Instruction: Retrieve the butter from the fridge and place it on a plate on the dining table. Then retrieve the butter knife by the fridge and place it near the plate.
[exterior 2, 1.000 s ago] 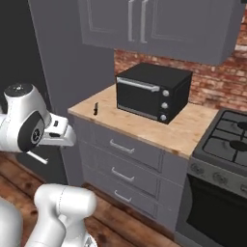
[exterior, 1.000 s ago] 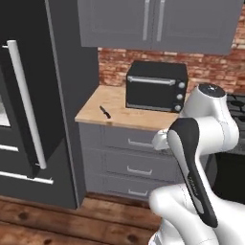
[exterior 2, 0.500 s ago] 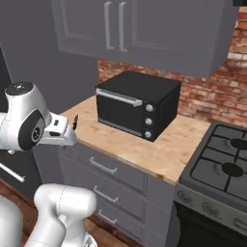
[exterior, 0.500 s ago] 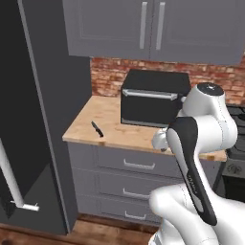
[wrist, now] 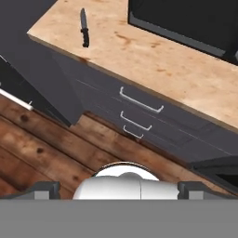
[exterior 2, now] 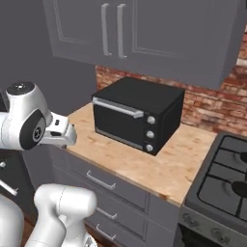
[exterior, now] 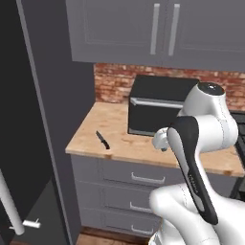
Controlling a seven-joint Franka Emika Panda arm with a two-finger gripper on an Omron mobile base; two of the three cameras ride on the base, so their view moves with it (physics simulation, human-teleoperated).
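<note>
No brand, label or writing can be read on anything here. The butter knife point(exterior: 102, 140) lies flat on the wood-grain tabletop point(exterior: 119, 143), near its left front corner — well left of the black microwave point(exterior: 158, 105), not touching it. In the hand view the same knife point(wrist: 84, 28) lies far up on the left. The microwave's door is closed, and the drawers point(wrist: 139, 116) under the tabletop are shut too. The fridge point(exterior: 21, 143) stands at the left, its white bar handle point(exterior: 12, 210) low. The tool point(wrist: 118, 190) has its fingers spread wide — it holds nothing.
</note>
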